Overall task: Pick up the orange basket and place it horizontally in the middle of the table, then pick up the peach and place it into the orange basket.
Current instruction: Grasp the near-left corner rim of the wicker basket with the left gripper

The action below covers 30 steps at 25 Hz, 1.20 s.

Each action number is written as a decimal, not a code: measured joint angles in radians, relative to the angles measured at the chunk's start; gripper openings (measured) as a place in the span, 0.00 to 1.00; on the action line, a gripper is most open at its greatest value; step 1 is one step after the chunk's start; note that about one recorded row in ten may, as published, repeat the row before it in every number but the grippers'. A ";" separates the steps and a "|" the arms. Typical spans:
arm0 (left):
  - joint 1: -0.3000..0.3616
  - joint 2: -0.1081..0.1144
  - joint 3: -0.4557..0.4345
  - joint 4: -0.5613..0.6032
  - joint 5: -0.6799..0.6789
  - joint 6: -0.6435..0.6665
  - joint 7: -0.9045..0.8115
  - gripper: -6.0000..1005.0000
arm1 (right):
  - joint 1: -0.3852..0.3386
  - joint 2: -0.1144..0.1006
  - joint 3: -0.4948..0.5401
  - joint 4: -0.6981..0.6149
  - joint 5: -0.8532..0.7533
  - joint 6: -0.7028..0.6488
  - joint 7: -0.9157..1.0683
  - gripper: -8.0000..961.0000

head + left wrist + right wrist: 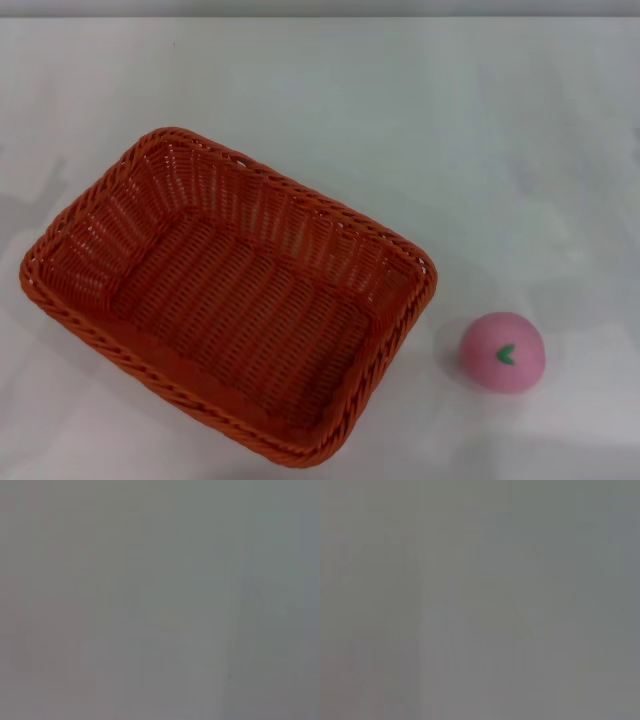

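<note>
The orange basket [228, 295] lies on the white table [420, 120], left of centre in the head view. It is turned at a slant, its long side running from upper left to lower right, and it holds nothing. The peach [502, 351], pink with a small green leaf mark, rests on the table just to the right of the basket's near right corner, apart from it. Neither gripper appears in the head view. Both wrist views show only a plain grey surface.
The table's far edge runs along the top of the head view. Bare white tabletop lies behind and to the right of the basket.
</note>
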 joint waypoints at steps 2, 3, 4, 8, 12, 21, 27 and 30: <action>0.000 0.000 0.000 0.000 0.000 0.000 0.000 0.87 | 0.000 0.000 0.000 0.001 0.000 0.000 0.000 0.72; 0.000 0.000 0.000 -0.001 0.000 0.000 0.000 0.87 | 0.001 0.000 0.000 0.001 0.000 0.001 0.000 0.72; 0.000 0.000 0.000 -0.001 0.000 0.000 0.000 0.87 | 0.001 0.000 0.000 0.001 0.000 0.001 0.000 0.72; 0.002 0.000 0.000 -0.002 0.001 0.000 0.000 0.87 | 0.002 0.000 0.000 0.000 0.000 0.001 0.000 0.72; 0.002 0.000 -0.002 -0.002 0.001 0.000 0.000 0.87 | 0.003 0.000 0.000 0.001 0.001 0.000 0.000 0.72; 0.002 0.002 -0.001 -0.002 0.001 0.001 -0.002 0.87 | 0.005 0.000 0.000 0.002 0.001 -0.002 0.000 0.72; 0.005 0.005 0.000 -0.050 0.044 0.015 -0.091 0.87 | 0.006 0.000 0.000 -0.001 0.001 -0.003 0.000 0.72; 0.014 0.005 0.000 -0.145 0.132 0.046 -0.232 0.87 | 0.007 0.000 0.000 -0.003 0.001 -0.004 0.000 0.72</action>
